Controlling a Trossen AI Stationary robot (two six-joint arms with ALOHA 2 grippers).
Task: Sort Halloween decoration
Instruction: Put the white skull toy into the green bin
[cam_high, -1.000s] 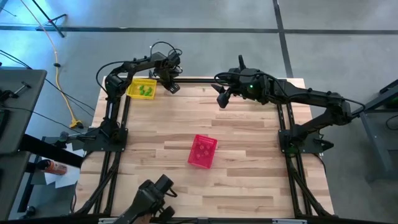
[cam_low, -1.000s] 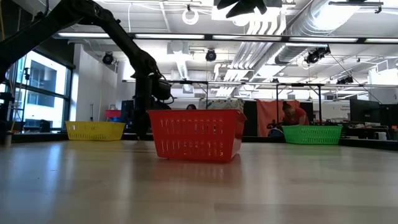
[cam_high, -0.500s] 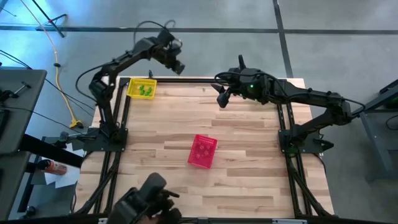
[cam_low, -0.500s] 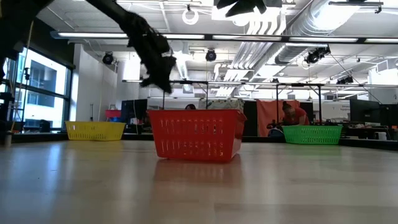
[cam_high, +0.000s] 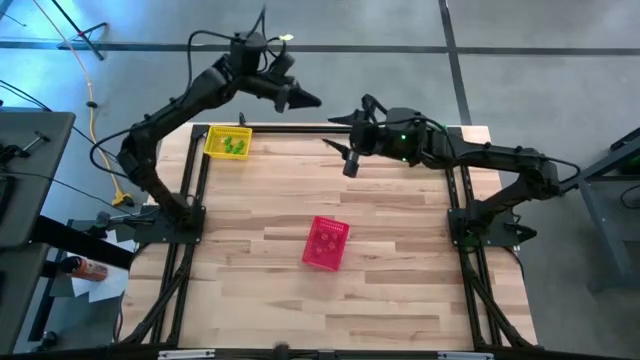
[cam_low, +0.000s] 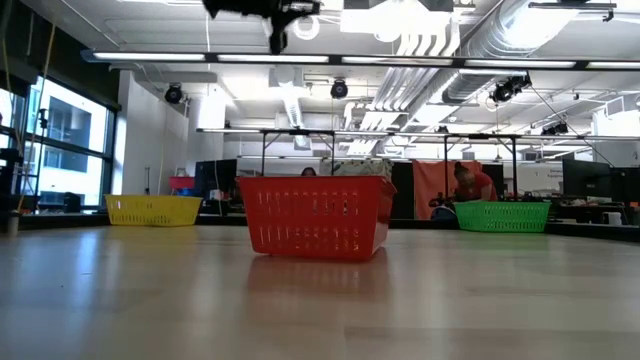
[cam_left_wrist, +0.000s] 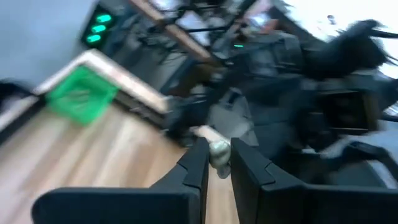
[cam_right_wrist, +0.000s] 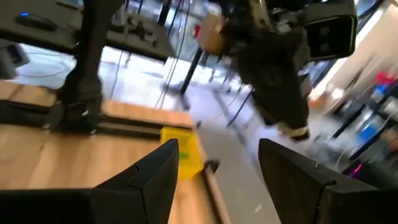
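Observation:
The yellow basket sits at the far left corner of the table with tiny green trinkets inside. The pink basket stands mid-table and holds small red trinkets. The green basket shows far right in the low view and also as the green basket in the left wrist view. My left gripper is raised high beyond the far edge, pointing right, shut to a narrow slit. A pale blurred spot shows between its tips; whether it is held cannot be told. My right gripper hovers open over the far middle.
A black frame rail runs along the far edge, and frame posts stand at both sides. Bare wood lies between the baskets and along the near half. The pink basket fills the middle of the low view. A person sits in the room behind.
My left arm has risen from beside the yellow basket, swinging up past the far edge, and its gripper has turned to point right. My right gripper has shifted slightly toward the table's left. A dark device at the near edge has left the high view.

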